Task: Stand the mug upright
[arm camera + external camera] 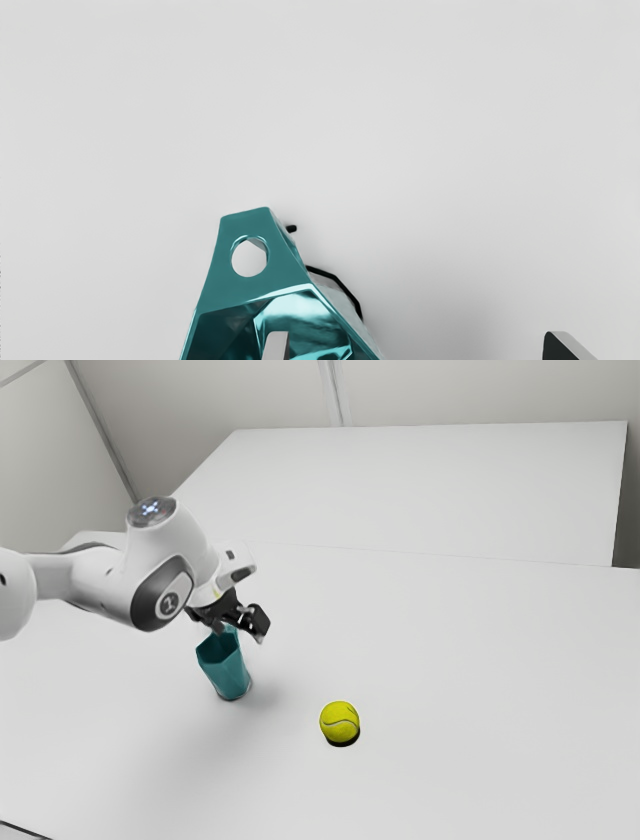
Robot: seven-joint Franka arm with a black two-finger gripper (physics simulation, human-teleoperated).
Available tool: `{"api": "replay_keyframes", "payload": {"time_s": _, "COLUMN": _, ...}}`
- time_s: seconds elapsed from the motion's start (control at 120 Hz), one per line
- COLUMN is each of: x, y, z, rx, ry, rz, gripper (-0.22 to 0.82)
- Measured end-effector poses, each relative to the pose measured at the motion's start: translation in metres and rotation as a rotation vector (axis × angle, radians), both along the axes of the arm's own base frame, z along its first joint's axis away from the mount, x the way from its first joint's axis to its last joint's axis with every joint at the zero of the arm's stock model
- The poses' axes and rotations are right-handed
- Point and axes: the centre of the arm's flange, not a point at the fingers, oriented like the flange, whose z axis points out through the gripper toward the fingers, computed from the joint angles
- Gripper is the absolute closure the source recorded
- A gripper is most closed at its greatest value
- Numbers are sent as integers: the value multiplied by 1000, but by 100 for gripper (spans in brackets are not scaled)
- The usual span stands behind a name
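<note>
Gripper fingers apart, one over the mug's opening, the other off beside it. Mug base-down, mouth up, on tabletop between far edge and exterior view's lower-left edge, ball near it

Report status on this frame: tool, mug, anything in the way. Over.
Tool open, one finger at mouth of mug, other outside. Mug mouth up, looks upright. Tennis ball off to the side, likely no obstruction.
</note>
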Motion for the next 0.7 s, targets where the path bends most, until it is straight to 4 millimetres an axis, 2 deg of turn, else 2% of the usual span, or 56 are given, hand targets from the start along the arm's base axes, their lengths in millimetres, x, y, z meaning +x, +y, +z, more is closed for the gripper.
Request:
{"api": "replay_keyframes", "payload": {"time_s": 0.2, "x": 26, "y": -19, "z": 61, "rx": -10, "ry": 9, "rz": -5, "gripper": 3}}
{"api": "replay_keyframes", "payload": {"time_s": 0.308, "x": 35, "y": -20, "z": 90, "rx": -29, "ry": 49, "rz": 15, "gripper": 2}}
{"api": "replay_keyframes", "payload": {"time_s": 0.7, "x": 61, "y": -28, "z": 172, "rx": -56, "ry": 209, "rz": 34, "gripper": 1}}
